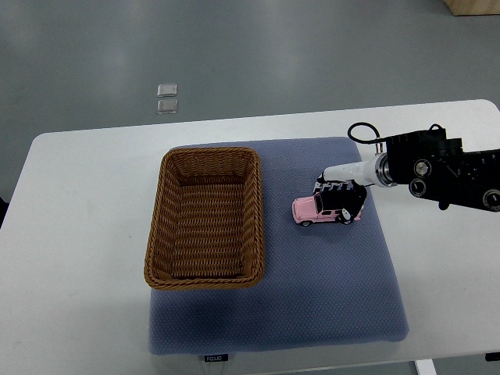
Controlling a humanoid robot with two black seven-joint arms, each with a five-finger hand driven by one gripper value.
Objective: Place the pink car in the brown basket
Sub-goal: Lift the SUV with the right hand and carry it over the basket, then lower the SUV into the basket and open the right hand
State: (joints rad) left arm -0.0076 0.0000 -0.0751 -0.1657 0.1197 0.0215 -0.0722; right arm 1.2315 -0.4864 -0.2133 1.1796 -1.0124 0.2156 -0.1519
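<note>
The pink car is a small boxy toy with dark windows, lying on the blue mat just right of the brown basket, apart from it. The right hand has its fingers curled over the car's rear half, gripping it. The mat covers a white counter; beyond is grey floor.

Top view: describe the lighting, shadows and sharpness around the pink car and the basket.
Top view: even, soft overhead light with no glare on the white table; the brown basket casts only a faint shadow on the blue mat; a small dark shadow sits under the pink car and the right robot hand; edges are sharp, basket weave clearly resolved, no motion blur.
</note>
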